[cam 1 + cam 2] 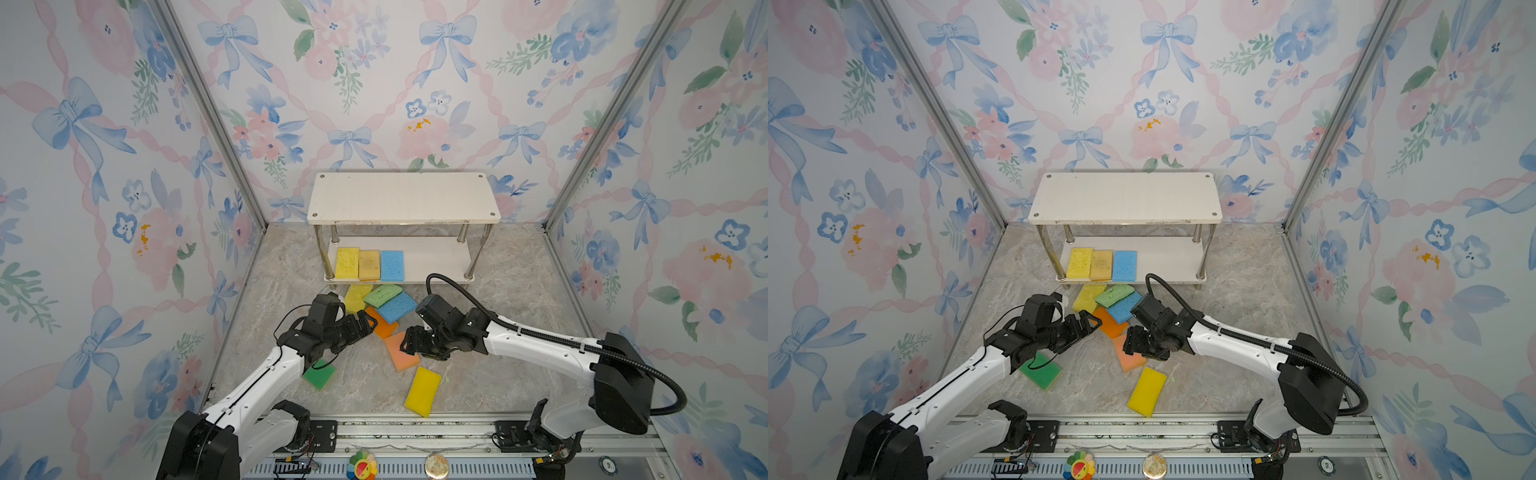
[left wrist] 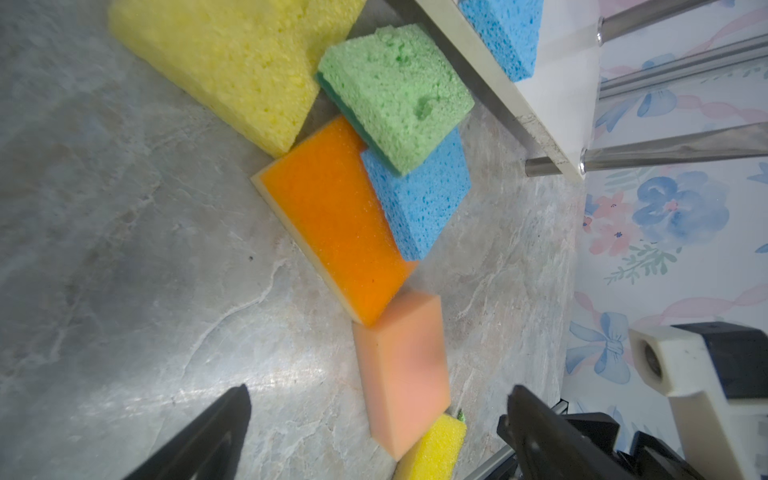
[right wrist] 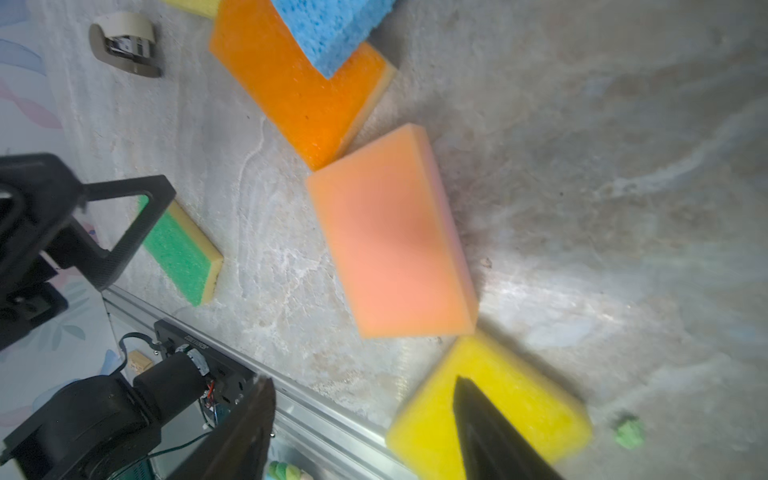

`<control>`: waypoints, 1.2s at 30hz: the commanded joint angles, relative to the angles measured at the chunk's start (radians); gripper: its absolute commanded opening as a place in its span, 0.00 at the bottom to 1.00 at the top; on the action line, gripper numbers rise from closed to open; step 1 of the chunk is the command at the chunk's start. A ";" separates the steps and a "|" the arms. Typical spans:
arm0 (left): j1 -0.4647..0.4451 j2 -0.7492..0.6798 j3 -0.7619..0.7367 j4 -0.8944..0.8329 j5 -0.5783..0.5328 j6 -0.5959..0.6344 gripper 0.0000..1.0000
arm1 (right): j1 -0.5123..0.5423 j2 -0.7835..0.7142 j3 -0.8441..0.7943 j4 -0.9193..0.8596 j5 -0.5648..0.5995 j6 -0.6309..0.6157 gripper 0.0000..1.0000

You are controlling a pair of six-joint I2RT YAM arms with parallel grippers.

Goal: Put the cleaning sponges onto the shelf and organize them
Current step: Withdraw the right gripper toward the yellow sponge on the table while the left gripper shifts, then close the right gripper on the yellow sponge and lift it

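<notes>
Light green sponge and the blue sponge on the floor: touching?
Touching. The left wrist view shows the light green sponge lying on top of the blue sponge, overlapping its end.

Light is bright and even; wrist views blur the peach sponge [image 3: 390, 232].

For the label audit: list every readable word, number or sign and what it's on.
Nothing reads clearly.
Black base plate, right wrist view: white lettering, too blurred to read.
Round token at the front edge: mark too small to read.
Sponges, shelf: no lettering.
</notes>
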 commanded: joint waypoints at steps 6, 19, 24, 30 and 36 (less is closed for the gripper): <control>-0.041 0.081 0.032 0.020 0.026 0.031 0.98 | 0.046 -0.187 -0.181 -0.148 0.006 0.085 0.78; -0.052 0.079 0.015 0.020 0.021 0.031 0.98 | 0.069 -0.195 -0.378 0.089 -0.110 0.026 0.71; -0.052 0.133 0.027 0.020 0.036 0.073 0.98 | 0.086 -0.130 -0.376 0.143 -0.097 0.033 0.65; -0.052 0.138 0.024 0.020 0.037 0.083 0.98 | 0.102 -0.072 -0.358 0.157 -0.095 0.035 0.55; -0.053 0.146 0.021 0.020 0.037 0.092 0.98 | 0.101 -0.049 -0.307 0.095 -0.054 0.008 0.36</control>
